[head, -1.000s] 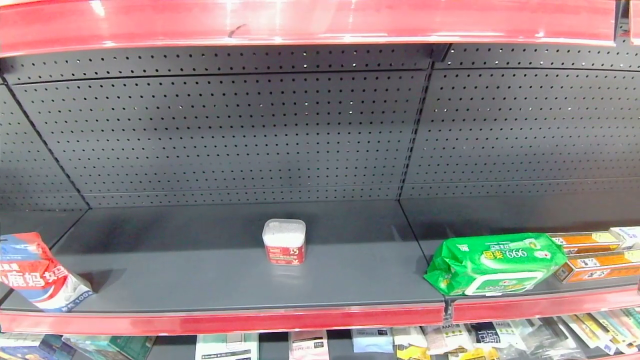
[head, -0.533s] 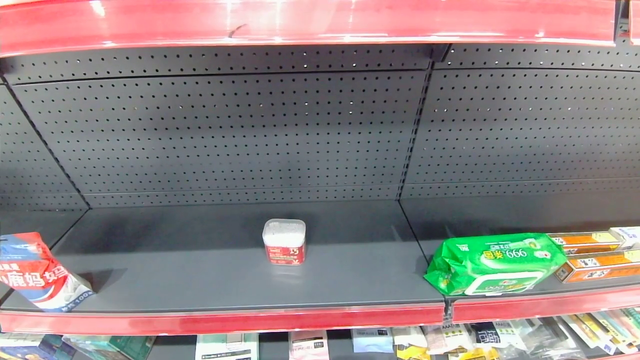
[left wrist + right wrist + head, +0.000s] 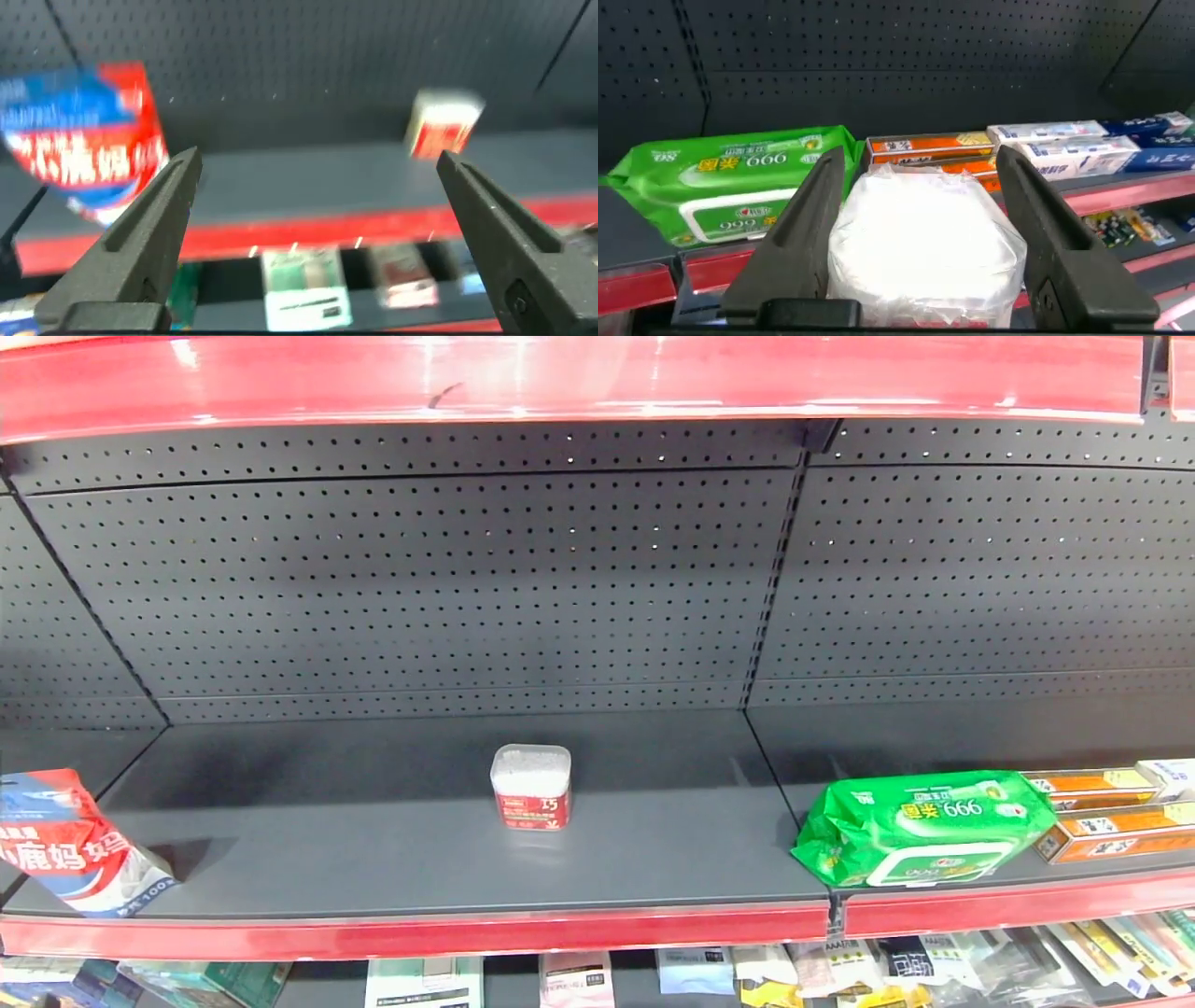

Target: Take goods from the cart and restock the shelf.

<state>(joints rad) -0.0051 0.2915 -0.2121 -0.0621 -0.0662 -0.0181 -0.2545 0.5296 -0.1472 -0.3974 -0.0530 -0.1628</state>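
**Right gripper** (image 3: 920, 173): jaws closed on a white wrapped pack (image 3: 924, 247), which sits between them, short of the shelf (image 3: 373, 859).
Ahead of these jaws: green wipes pack (image 3: 729, 182), orange boxes (image 3: 929, 147).

**Left gripper** (image 3: 318, 159): jaws spread wide, nothing between them.
Beyond them: small tub (image 3: 444, 126), red-and-blue bag (image 3: 84, 131).

**Step, as judged:** placing.
**Handling:** carry the pack level over the shelf's red lip, seat it on bare shelf beyond the jaw tips and clear of the wipes, and release only once it rests.

Bright overhead glare on shelf (image 3: 560, 378)
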